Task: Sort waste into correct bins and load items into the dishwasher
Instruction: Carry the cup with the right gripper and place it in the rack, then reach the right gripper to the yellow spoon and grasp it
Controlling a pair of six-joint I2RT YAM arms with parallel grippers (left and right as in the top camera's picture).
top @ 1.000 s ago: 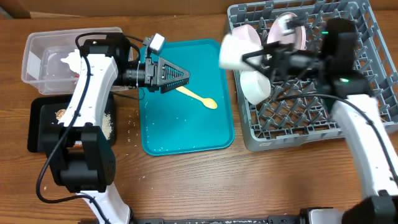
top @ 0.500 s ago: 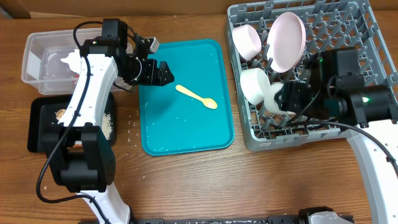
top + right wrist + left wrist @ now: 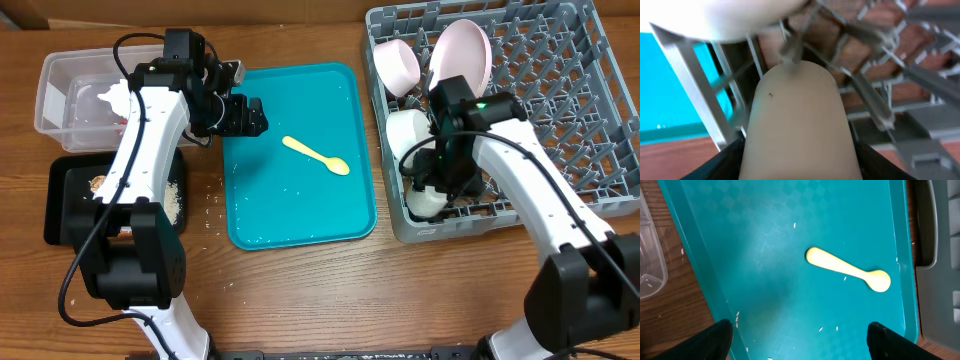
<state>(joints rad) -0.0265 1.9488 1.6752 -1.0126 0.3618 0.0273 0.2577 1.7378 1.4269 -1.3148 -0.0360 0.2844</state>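
Snugly within right end effector (image 3: 800,155), cup (image 3: 799,100)

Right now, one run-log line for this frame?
left gripper: open, over teal tray | yellow spoon: lying on tray | right gripper: shut on small white cup, dish rack near-left corner

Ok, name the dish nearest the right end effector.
The small white cup at the rack's near-left corner; the pink bowl, white bowl and plate stand farther back.

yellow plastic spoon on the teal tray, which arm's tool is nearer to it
Left. The open left tool hangs over the flat teal tray, just up-left of the yellow plastic spoon. The right tool is in the grey plastic peg rack, gripping a small white cup.
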